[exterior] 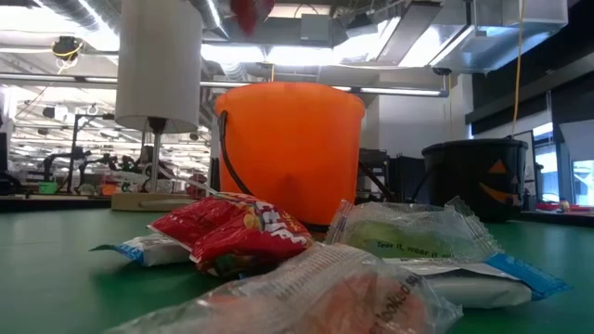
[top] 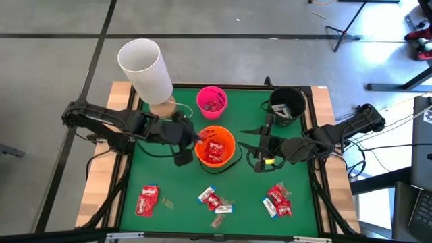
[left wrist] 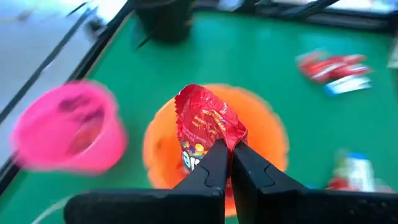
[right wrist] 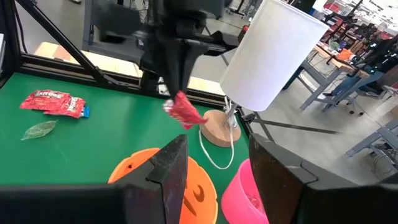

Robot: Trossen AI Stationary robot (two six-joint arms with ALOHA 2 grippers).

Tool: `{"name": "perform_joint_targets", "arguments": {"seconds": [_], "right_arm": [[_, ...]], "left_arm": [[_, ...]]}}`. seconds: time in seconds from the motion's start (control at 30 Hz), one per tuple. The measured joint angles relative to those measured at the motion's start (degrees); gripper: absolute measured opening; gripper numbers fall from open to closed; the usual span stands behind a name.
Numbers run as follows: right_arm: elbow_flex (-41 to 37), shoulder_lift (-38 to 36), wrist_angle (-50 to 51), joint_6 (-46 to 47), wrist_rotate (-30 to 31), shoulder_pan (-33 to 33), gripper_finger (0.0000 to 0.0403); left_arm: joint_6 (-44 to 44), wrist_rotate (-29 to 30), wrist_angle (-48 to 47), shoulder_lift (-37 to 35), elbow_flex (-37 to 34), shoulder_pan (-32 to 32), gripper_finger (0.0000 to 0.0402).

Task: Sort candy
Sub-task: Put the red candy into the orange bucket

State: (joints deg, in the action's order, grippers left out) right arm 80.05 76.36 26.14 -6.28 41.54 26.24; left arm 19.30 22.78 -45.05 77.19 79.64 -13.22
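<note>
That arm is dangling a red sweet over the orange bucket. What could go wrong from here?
The left gripper pinches the shiny red wrapped candy only by its upper edge, so it could slip out early. It hangs near the rim of the orange plastic bucket, so on release it might catch the rim and fall onto the green table. The right gripper waits open close by, so the two arms could brush.

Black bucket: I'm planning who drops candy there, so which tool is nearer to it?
Right. The right tool, open, sits just in front of the black bucket. The left tool, shut on a red candy, is over the orange bucket, farther away.
</note>
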Motion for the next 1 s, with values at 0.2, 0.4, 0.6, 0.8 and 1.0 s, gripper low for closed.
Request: {"name": "perform_joint_targets", "arguments": {"seconds": [0.2,0.4,0.6,0.8,1.0], "right_arm": [[0.0,0.0,-0.1,0.0,0.0,0.0,0.0166],[0.0,-0.4,-0.3,-0.1,-0.1,0.0,0.0166],[0.0,-0.4,-1.2,-0.6,-0.1,0.0,0.0166],[0.0,-0.4,-1.2,-0.7,-0.1,0.0,0.0166],[0.0,-0.4,-0.9,-0.4,-0.1,0.0,0.0166]], "left_arm": [[-1.9,-2.8,3.1,0.0,0.0,-0.1,0.0],[-2.2,-3.2,3.4,0.9,-0.6,0.1,0.0],[-4.7,-8.8,8.5,3.4,-2.5,0.7,0.0],[-7.4,-10.6,10.4,7.0,-2.7,2.4,0.0],[-9.8,-14.1,11.4,11.2,-2.7,6.2,0.0]]}}
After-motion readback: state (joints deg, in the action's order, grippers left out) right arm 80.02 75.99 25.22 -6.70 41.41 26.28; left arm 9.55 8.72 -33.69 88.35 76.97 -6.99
